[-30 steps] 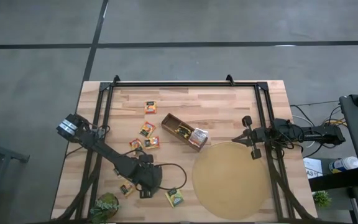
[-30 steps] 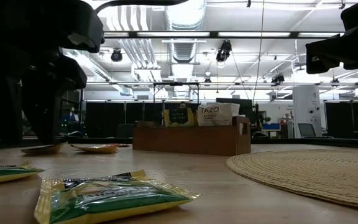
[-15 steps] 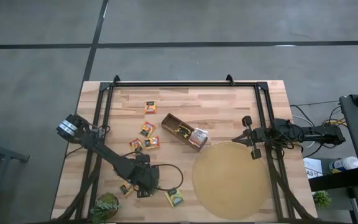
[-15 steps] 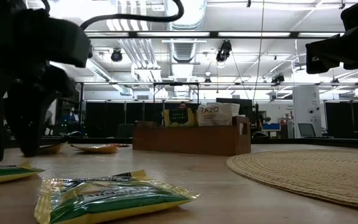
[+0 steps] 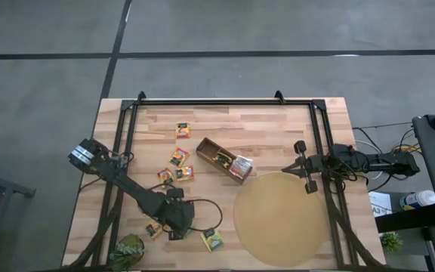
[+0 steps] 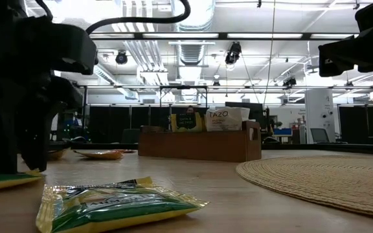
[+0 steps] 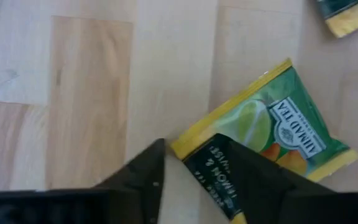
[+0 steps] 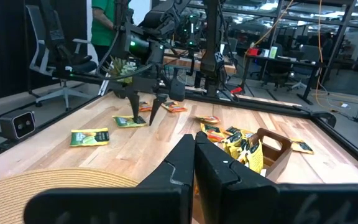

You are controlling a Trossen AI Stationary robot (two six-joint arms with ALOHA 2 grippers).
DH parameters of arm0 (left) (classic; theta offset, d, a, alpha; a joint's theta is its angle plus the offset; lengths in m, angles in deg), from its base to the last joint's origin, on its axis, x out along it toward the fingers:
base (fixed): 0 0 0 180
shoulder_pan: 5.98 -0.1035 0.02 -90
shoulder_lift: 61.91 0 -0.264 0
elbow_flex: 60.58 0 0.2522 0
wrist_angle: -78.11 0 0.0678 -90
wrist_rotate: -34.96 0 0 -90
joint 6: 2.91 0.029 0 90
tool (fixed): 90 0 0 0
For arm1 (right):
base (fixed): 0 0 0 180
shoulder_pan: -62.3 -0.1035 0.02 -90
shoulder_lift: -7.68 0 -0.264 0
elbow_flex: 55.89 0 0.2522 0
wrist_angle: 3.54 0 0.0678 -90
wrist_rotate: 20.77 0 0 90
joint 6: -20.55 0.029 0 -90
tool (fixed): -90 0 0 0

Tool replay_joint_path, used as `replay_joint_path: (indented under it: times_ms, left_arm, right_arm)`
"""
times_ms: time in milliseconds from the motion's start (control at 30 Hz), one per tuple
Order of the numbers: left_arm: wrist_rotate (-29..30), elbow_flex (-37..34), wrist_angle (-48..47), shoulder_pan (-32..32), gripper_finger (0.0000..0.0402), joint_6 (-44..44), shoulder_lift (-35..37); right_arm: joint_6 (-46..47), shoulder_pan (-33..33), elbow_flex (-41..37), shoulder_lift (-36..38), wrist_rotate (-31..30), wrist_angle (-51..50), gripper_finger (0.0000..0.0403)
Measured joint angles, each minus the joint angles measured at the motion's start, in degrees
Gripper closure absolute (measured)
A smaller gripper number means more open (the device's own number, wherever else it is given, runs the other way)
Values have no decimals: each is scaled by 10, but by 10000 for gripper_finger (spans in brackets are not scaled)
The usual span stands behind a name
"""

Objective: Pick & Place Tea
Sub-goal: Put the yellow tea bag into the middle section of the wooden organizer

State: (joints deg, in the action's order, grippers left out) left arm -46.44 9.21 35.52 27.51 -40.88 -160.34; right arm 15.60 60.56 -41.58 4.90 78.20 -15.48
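In the left wrist view, one dark finger (image 7: pixel 241 177) of the left end effector (image 5: pixel 166 228) is covering a corner of the green-yellow sachet (image 7: pixel 266 140), so whether it is touching is unclear. A second sachet (image 7: pixel 347 14) is being cropped at two o'clock. From above, the arm is hiding the sachet, and print on the other sachets (image 5: pixel 178 157) is reading too small.

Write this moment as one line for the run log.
left pincer: open, astride corner of green-yellow sachet | right pincer: shut, waits above mat edge
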Motion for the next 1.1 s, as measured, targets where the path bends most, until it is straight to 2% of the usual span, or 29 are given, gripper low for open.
replay_joint_path:
  times_ms: [167,233,400,633,1100]
  left_arm:
    - [11,-14,3,0,363,-2,1]
    - [13,-17,3,0,390,-5,2]
    - [12,-17,-5,-1,400,-5,2]
    - [-11,13,-72,-2,401,2,17]
    - [19,79,-157,-19,401,65,45]
  right_arm:
    - [0,0,0,0,0,0,394]
    - [0,0,0,0,0,0,394]
    - [0,0,0,0,0,0,394]
    - [0,0,0,0,0,0,394]
    - [0,0,0,0,0,0,394]
